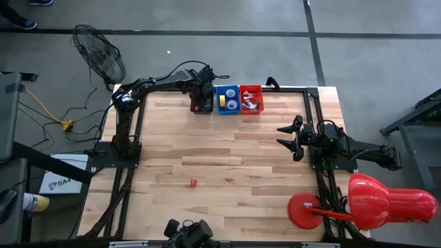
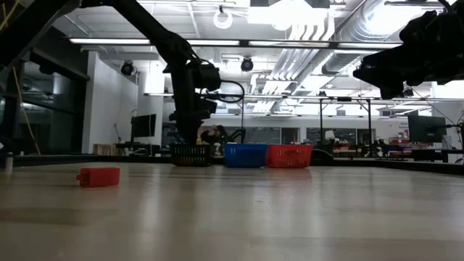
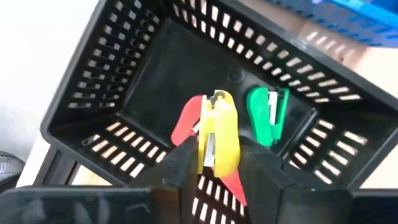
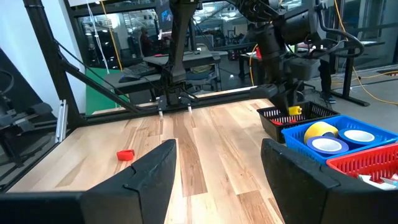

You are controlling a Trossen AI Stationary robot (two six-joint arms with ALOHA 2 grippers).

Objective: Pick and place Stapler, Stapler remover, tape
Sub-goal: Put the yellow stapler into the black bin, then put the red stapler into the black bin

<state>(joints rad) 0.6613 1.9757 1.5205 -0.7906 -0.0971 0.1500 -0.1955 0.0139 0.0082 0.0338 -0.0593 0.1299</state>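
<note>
Seen from overhead, a pale butcher-block table point(image 1: 227, 158) stands on a grey concrete floor, with three small baskets in a row at its far edge. The left gripper point(image 1: 201, 96) hangs over the black basket point(image 1: 201, 107), the blue basket point(image 1: 228, 100) with tape rolls point(image 1: 233, 105) just beside that, and the red basket point(image 1: 251, 98) next along. A small red stapler point(image 1: 193, 182) lies alone well nearer the front edge than the black basket. The right gripper point(image 1: 289, 138) waits off to the right, jaws spread and empty.

At table height, the black basket point(image 2: 191, 154) sits below the left arm, with an open workshop of ducts and ceiling lights behind.

From the left wrist, the fingers point(image 3: 180, 165) bracket a yellow staple remover point(image 3: 217, 134) inside the black basket, a red one point(image 3: 186, 121) and a green one point(image 3: 268, 112) beside it; whether the jaws are clamped on it or letting go cannot be told.

From the right wrist, the parted fingers point(image 4: 149, 174) frame the table and the red stapler point(image 4: 125, 154).
</note>
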